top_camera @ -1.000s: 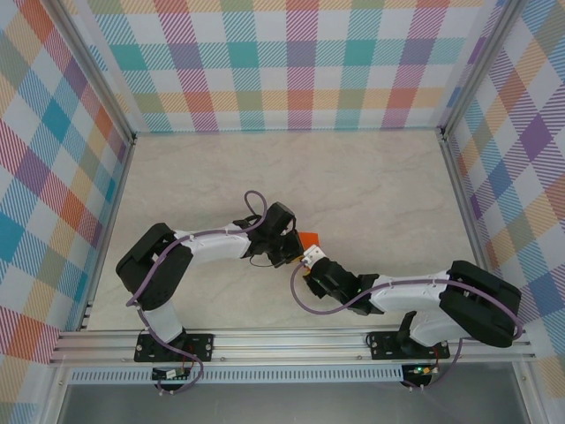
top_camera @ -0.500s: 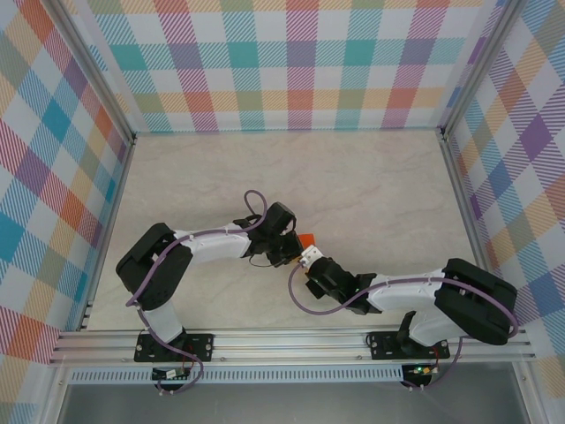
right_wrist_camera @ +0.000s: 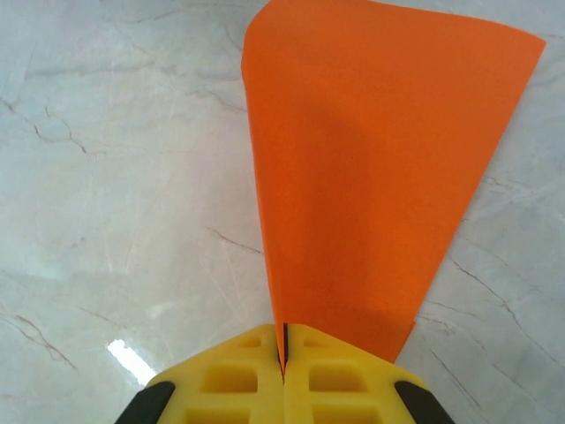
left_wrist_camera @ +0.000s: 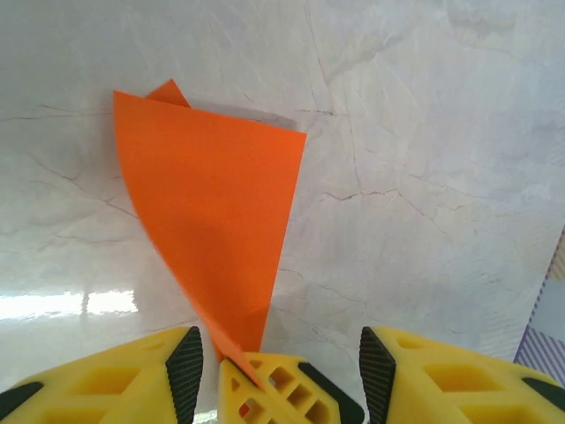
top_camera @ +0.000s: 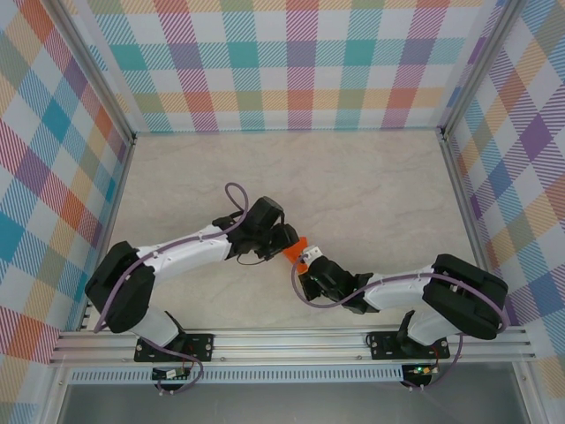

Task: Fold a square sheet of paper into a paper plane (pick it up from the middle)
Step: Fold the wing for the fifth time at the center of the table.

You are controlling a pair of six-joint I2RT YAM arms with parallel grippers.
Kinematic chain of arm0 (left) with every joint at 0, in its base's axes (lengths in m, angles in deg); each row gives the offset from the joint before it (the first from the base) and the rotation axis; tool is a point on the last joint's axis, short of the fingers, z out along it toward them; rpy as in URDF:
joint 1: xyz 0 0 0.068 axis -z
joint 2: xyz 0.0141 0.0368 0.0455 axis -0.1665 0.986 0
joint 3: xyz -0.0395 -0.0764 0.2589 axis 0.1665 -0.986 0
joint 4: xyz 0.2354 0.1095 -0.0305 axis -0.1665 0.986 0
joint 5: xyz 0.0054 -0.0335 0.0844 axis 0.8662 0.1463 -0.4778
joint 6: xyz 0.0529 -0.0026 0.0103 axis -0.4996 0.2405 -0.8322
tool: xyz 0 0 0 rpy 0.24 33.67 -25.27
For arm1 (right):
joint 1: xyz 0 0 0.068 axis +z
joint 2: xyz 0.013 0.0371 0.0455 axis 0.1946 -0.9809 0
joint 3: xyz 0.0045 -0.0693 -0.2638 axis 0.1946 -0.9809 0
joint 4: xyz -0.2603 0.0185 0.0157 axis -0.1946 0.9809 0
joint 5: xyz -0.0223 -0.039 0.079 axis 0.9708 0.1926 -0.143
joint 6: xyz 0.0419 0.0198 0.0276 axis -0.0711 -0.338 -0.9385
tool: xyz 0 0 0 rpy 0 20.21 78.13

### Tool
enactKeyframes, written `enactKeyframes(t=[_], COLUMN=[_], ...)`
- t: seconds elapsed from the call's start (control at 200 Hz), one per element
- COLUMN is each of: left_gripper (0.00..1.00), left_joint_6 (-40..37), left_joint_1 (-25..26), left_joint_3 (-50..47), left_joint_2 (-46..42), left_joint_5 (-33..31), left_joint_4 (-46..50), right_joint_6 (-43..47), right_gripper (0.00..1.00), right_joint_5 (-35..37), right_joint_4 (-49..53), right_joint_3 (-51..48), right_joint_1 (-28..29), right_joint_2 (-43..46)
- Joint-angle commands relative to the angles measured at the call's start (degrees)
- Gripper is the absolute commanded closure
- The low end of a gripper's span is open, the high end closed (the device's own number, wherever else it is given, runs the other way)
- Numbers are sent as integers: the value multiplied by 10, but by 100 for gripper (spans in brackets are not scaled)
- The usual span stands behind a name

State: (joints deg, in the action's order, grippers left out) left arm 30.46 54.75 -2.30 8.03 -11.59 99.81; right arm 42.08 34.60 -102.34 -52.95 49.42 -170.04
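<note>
The paper plane [right_wrist_camera: 371, 168] is a narrow folded wedge of bright orange paper, hanging just above the marble table near its middle [top_camera: 296, 251]. My right gripper [right_wrist_camera: 284, 353] is shut on the plane's narrow end, the paper pinched in the seam between its yellow fingers. From the top my right gripper [top_camera: 305, 260] sits just right of the plane. My left gripper [left_wrist_camera: 281, 364] stands open, one yellow finger [left_wrist_camera: 132, 380] on each side of the right gripper's fingertips [left_wrist_camera: 274, 393] and the plane [left_wrist_camera: 207, 203]. In the top view the left gripper [top_camera: 286, 238] is close against the plane's left side.
The marble table [top_camera: 371, 185] is bare behind and to both sides of the arms. Checked walls [top_camera: 291, 62] and aluminium posts close in the back and sides. A metal rail [top_camera: 291, 340] runs along the near edge by the arm bases.
The left arm has risen and its gripper has shifted slightly left. The right gripper and the plane have moved a little left and nearer.
</note>
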Motion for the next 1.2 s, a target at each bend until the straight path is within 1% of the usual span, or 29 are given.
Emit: enactKeyframes(t=[0.0,0.11,0.21,0.235,0.35,0.52,0.615,0.885,1.195], left_gripper=[48,49,55,57,63,66,66,68,66], left_joint_6=[-3,-3,1,3,12,17,17,23,20], left_joint_1=[-6,-7,-7,-7,-7,-5,-5,-3,2], left_joint_3=[-19,-23,-32,-34,-48,-52,-53,-50,-53], left_joint_2=[-16,-15,-12,-12,-4,16,27,77,115], left_joint_5=[-24,-12,0,3,21,49,66,113,117], left_joint_4=[23,4,-12,-36,-69,-98,-120,-190,-248], right_joint_6=[-78,-122,-161,-172,-216,-262,-283,-319,-346], right_gripper=[99,99,99,99,98,97,96,94,92], right_joint_5=[-36,-79,-92,-93,-92,-82,-82,-84,-88], right_joint_4=[-42,-53,-55,-62,-72,-59,-75,-58,-68], right_joint_3=[-19,-31,-40,-45,-56,-58,-69,-72,-82], right_joint_1=[-14,-43,-59,-61,-68,-71,-73,-79,-83], right_joint_2=[5,10,13,14,20,25,19,8,2])
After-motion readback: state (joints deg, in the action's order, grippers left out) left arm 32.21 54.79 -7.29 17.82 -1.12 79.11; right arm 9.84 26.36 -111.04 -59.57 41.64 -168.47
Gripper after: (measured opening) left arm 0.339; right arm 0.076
